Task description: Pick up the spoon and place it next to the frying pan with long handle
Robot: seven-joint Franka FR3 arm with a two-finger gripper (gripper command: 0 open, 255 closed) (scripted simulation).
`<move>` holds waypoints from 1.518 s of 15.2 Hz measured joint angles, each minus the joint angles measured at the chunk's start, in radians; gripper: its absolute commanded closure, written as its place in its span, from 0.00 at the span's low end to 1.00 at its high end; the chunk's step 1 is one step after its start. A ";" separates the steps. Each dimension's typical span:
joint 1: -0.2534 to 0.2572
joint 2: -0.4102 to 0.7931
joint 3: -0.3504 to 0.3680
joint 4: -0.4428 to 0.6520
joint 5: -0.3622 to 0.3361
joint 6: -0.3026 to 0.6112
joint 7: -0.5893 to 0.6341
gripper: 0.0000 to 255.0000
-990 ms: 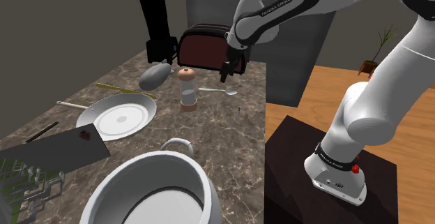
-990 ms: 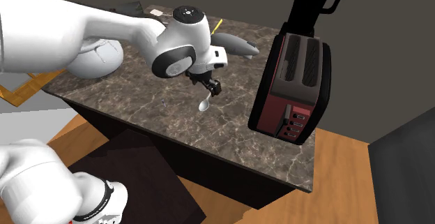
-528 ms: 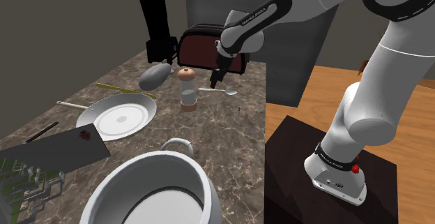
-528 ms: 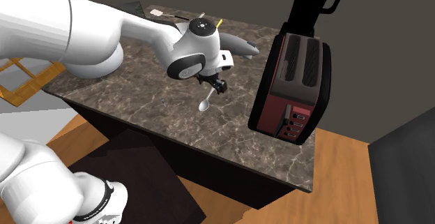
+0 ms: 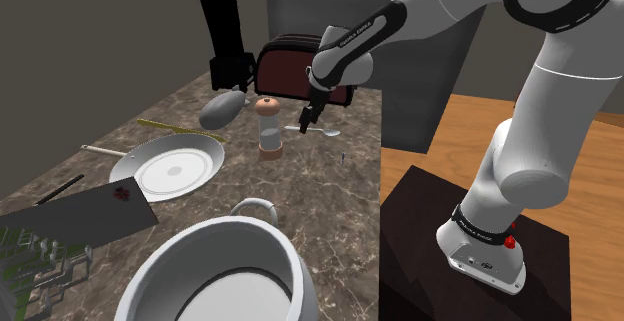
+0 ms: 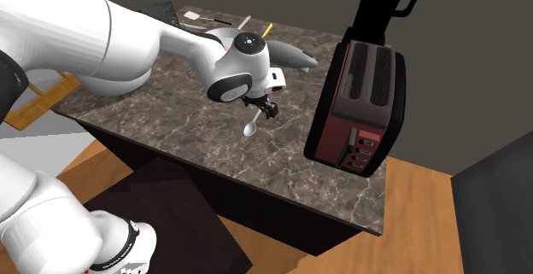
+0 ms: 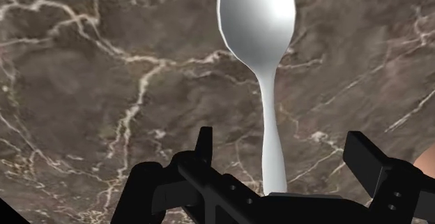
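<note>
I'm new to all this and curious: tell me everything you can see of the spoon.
The spoon looks like shiny silvery metal, with an oval bowl and a slim handle. It lies flat on the dark marbled counter. Its handle sits in the gap of the open gripper, which does not touch it.

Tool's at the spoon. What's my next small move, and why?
Probably close the tool on the spoon: its handle lies between the open fingers, untouched, and the tool looks low, near the countertop.
</note>
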 measured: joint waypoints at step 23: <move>0.000 -0.067 -0.007 0.035 -0.053 -0.096 0.050 1.00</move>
